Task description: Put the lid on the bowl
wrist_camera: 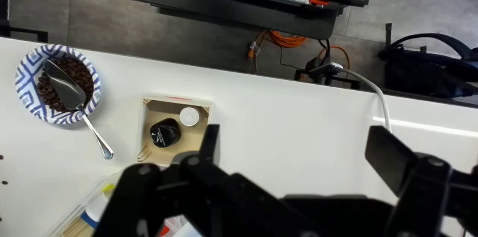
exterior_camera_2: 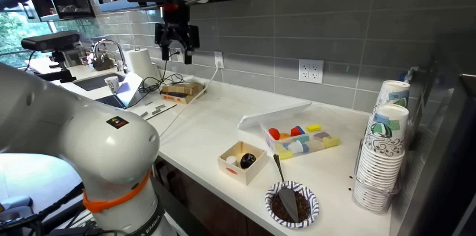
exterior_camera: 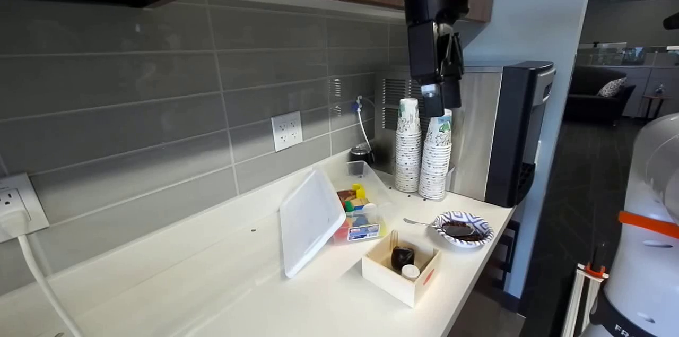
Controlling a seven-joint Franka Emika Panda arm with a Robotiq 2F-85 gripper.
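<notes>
The lid (exterior_camera: pixel 310 220), a flat white rectangle with rounded corners, stands tilted beside the bowl, its near edge apparently against the bowl's side. It also shows nearly edge-on in an exterior view (exterior_camera_2: pixel 273 116). The bowl (exterior_camera: pixel 377 180), a low translucent tub with multicoloured pieces inside, sits uncovered on the counter near the wall; it shows in an exterior view (exterior_camera_2: pixel 316 146) and partly at the lower left of the wrist view (wrist_camera: pixel 71 215), mostly behind the gripper. My gripper (wrist_camera: pixel 295 136) is open and empty, high above the counter; it shows in both exterior views (exterior_camera: pixel 443 106) (exterior_camera_2: pixel 176 57).
A small wooden box (exterior_camera: pixel 384 276) with a dark item and a white-capped one stands before the bowl. A patterned dish (exterior_camera_2: pixel 273 215) of dark beans holds a server. Paper cup stacks (exterior_camera: pixel 408 162) stand by a steel machine (exterior_camera: pixel 477 135). A white cable (wrist_camera: pixel 384 106) crosses the counter.
</notes>
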